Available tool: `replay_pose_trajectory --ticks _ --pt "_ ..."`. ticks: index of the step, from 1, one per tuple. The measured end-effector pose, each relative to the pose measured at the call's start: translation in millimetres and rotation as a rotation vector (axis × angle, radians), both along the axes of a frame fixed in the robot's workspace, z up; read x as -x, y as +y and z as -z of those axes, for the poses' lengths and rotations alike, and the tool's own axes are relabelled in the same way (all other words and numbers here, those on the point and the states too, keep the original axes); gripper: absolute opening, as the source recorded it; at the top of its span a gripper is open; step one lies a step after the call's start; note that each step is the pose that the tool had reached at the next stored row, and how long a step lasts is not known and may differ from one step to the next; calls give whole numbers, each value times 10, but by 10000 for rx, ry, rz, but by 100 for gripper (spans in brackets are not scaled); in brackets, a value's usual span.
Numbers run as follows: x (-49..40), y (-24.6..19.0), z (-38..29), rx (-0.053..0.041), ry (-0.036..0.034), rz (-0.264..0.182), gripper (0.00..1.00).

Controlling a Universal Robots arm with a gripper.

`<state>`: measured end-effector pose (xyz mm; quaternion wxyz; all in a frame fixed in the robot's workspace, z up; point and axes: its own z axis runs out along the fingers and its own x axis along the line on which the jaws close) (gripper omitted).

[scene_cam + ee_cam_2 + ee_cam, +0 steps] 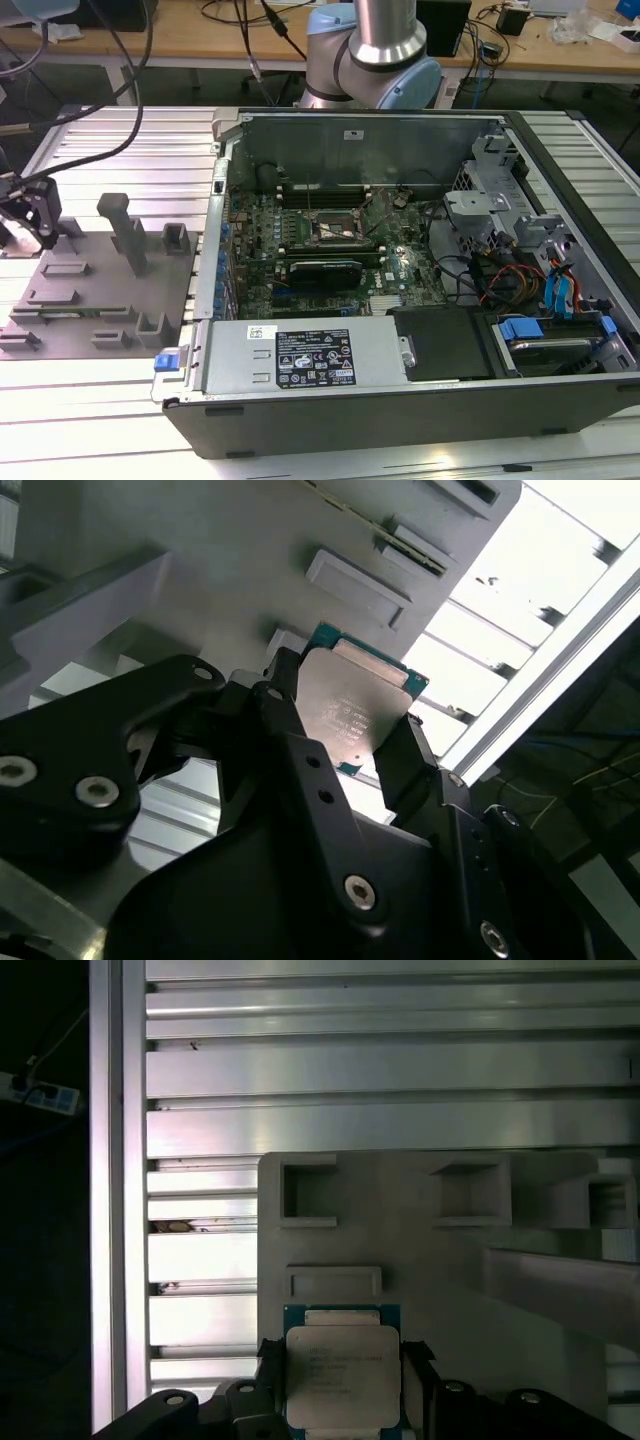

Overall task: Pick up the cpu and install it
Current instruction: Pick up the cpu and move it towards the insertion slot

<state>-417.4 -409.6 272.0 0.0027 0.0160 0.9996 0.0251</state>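
The cpu (pixel 342 1378) is a small square chip with a silvery top and a green rim. It sits between the two black fingers of my gripper (pixel 342 1358), which is shut on its opposite edges. In the second wrist view the cpu (pixel 352 705) hangs tilted in the gripper (pixel 345 725), just above the grey plastic tray (pixel 200 550). In the exterior view the gripper (pixel 27 228) is at the far left, over the tray's (pixel 100 300) back left corner. The open computer case (pixel 400 400) lies to the right, its black socket frame (pixel 336 232) on the motherboard.
Upright posts (pixel 125 230) and small blocks stand on the tray beside the gripper. The ribbed metal table (pixel 400 1060) runs under everything. The arm's base (pixel 375 55) stands behind the case, and cables hang at the exterior view's left. Inside the case are drive bays and blue connectors (pixel 560 290).
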Motion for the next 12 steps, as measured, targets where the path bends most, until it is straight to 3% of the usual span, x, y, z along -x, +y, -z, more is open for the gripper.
replay_pose_trajectory --ticks 12 --pt "0 12 -178 0 1 0 55"
